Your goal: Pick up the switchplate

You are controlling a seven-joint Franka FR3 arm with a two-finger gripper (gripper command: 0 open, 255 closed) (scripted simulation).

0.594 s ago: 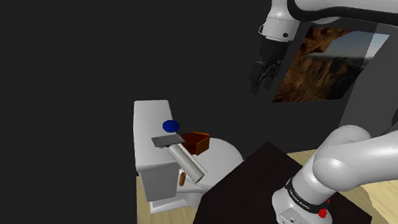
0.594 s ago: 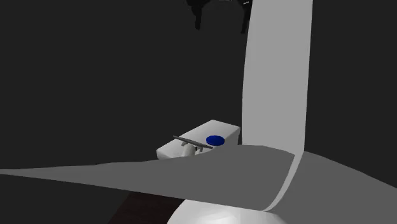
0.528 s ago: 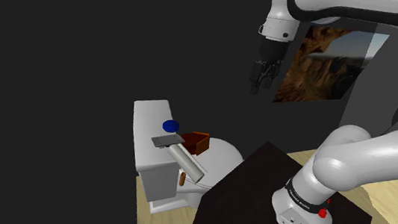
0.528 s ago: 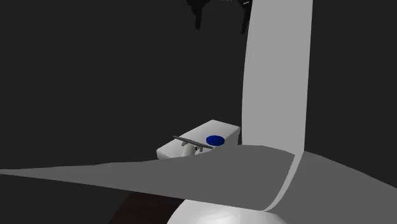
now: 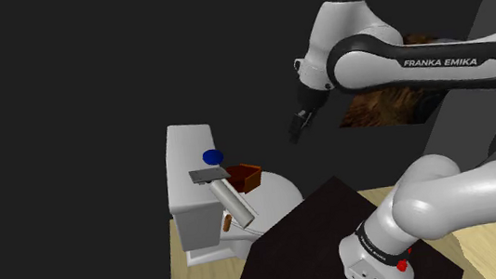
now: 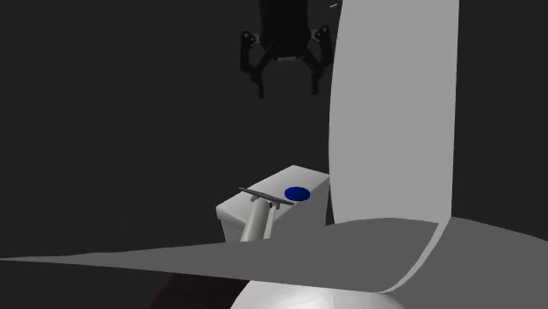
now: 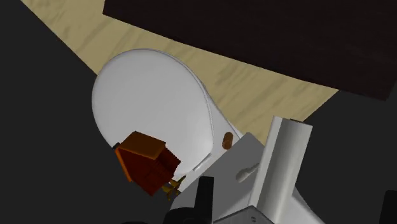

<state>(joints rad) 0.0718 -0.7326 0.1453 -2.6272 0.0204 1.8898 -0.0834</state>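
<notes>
The black gripper (image 6: 286, 86) hung in the air with its fingers spread wide, holding nothing, well above a white toilet (image 5: 275, 197). The grey switchplate (image 5: 207, 174) lay flat at the front edge of the tank (image 5: 182, 154), near a blue disc (image 5: 211, 155), with a pale bar (image 5: 231, 201) slanting down beneath it. A brown box (image 5: 244, 175) sat just right of the switchplate in the shoulder view.

Dim, flat renders; black background, sharp edges, no glare.
</notes>
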